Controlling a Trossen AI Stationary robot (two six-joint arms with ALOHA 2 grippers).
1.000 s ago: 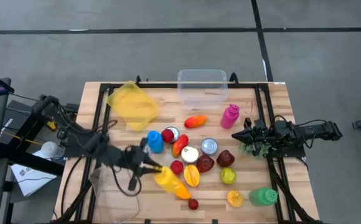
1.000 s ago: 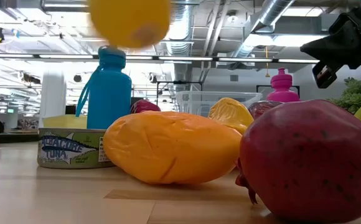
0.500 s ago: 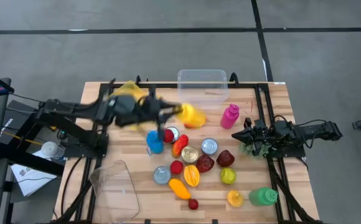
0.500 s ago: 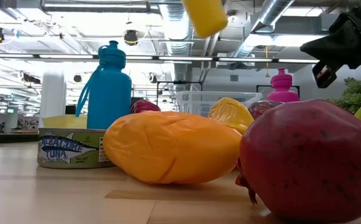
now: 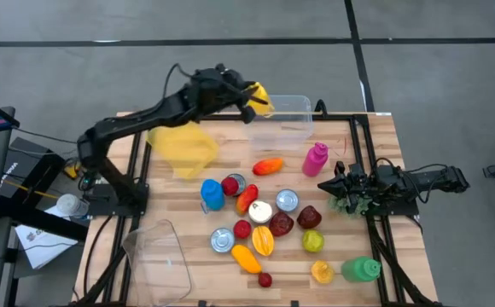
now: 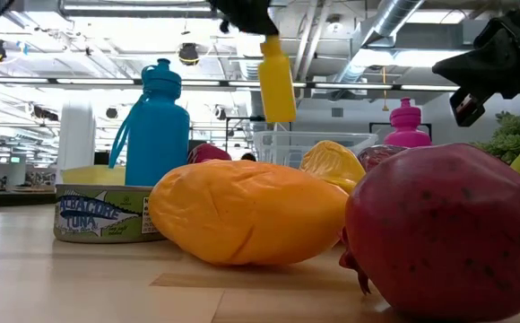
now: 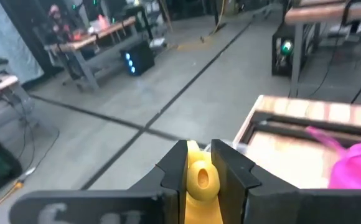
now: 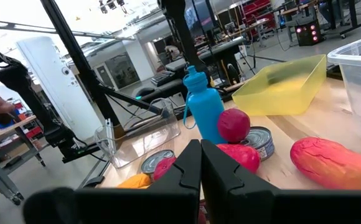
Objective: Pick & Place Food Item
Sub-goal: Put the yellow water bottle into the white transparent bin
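Tabletop of pale wood planks in a black frame, seen from the high view on a grey floor crossed by dark lines. Left gripper reaches to the far edge, its fingers clamped narrow on a yellow bottle held above the left side of the clear bin. A yellow container lies left of the bin, a second clear container at the near left corner. Fruit, cans, a blue bottle and a pink bottle crowd the middle; bare wood is left along the left side. Right gripper waits low at the right edge, fingers pressed together.

Low view: the yellow bottle hangs upright from the left gripper's fingers, high over the clear bin behind an orange fruit and a dark red pomegranate. An open hall with ceiling ducts lies behind.

Left wrist view: the bottle's cap sits between the two dark fingers, touching both; grey floor and workbenches lie beyond the tabletop's edge.

Right wrist view: the closed fingers point across the fruit toward the blue bottle and yellow container.
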